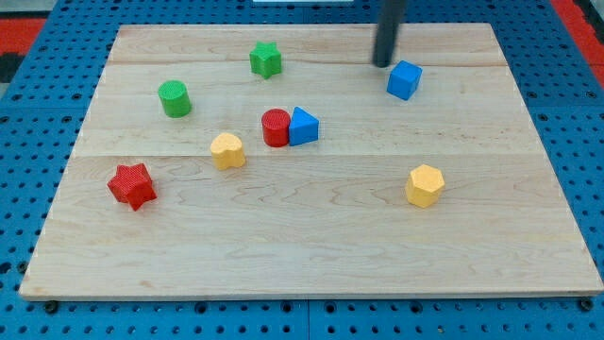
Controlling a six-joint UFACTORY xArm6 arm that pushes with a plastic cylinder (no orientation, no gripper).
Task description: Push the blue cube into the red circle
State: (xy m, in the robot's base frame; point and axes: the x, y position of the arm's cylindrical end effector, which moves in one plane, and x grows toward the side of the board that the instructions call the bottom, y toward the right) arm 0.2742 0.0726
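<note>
The blue cube (404,79) sits on the wooden board at the view's upper right. The red circle, a short red cylinder (276,127), stands near the board's middle, touching a blue triangular block (303,127) on its right side. My tip (382,63) is the lower end of a dark rod coming down from the view's top. It rests just up and left of the blue cube, very close to it; I cannot tell if they touch.
A green star (266,59) lies at the top middle, a green cylinder (174,98) at the upper left, a yellow block (227,150) left of the red cylinder, a red star (131,185) at the lower left, a yellow hexagon (425,185) at the lower right.
</note>
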